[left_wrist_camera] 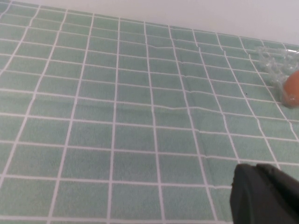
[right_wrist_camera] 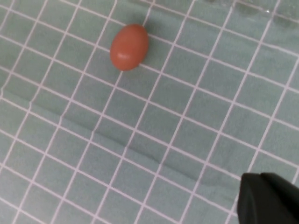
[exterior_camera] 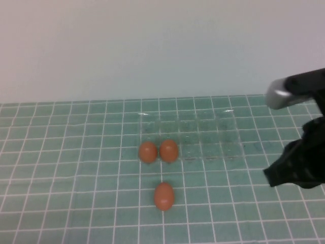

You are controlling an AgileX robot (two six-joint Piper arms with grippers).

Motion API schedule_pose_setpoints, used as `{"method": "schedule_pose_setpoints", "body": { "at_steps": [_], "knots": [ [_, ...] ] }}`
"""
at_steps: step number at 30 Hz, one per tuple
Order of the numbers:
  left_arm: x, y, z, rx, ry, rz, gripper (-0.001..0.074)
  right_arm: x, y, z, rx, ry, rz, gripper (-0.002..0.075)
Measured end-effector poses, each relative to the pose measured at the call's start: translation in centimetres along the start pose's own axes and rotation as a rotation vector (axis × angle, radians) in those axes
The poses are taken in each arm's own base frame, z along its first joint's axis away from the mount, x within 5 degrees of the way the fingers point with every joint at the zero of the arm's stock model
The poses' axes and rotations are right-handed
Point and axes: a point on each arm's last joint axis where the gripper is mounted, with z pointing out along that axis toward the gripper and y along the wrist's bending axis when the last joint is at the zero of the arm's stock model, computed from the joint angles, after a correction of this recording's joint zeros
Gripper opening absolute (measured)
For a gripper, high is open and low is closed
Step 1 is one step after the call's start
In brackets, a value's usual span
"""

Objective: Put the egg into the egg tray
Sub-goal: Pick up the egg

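- Three orange-brown eggs are showing in the high view: two are sitting side by side in the near-left cups of the egg tray (exterior_camera: 190, 133), and the egg (exterior_camera: 164, 196) is lying loose on the green grid cloth (exterior_camera: 71, 168), at 6 o'clock from that pair and near it.
- That clear tray is resting at the cloth's middle, toward 12 o'clock from the loose one.
- At 3 o'clock, the right gripper (exterior_camera: 297, 168) is hovering above the cloth, well apart from the loose one; whether its fingers are parted or closed, I cannot tell.
- Only a dark corner of the left gripper (left_wrist_camera: 264, 196) is appearing in its wrist view, so its fingers likewise cannot be judged.
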Motion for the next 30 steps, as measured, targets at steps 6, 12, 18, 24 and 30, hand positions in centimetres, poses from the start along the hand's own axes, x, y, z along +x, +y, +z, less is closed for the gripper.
{"method": "schedule_pose_setpoints", "body": {
  "at_steps": [6, 12, 18, 24, 30],
  "knots": [
    [0.0, 0.0, 0.0, 0.0, 0.0, 0.0, -0.0001, -2.5, 3.0, 1.8, 0.047, 0.058, -0.012, -0.0001],
    [0.0, 0.0, 0.0, 0.0, 0.0, 0.0, -0.0001, -4.7, 6.6, 5.0, 0.028, 0.098, -0.074, -0.0001],
    [0.0, 0.0, 0.0, 0.0, 0.0, 0.0, -0.0001, -6.8, 8.1, 8.8, 0.034, 0.156, -0.05, -0.0001],
    [0.0, 0.0, 0.0, 0.0, 0.0, 0.0, -0.0001, -8.7, 8.8, 11.6, 0.059, 0.185, -0.059, 0.0018],
    [0.0, 0.0, 0.0, 0.0, 0.0, 0.0, -0.0001, -9.4, 9.1, 13.8, 0.075, 0.219, -0.045, 0.0162]
  ]
}}
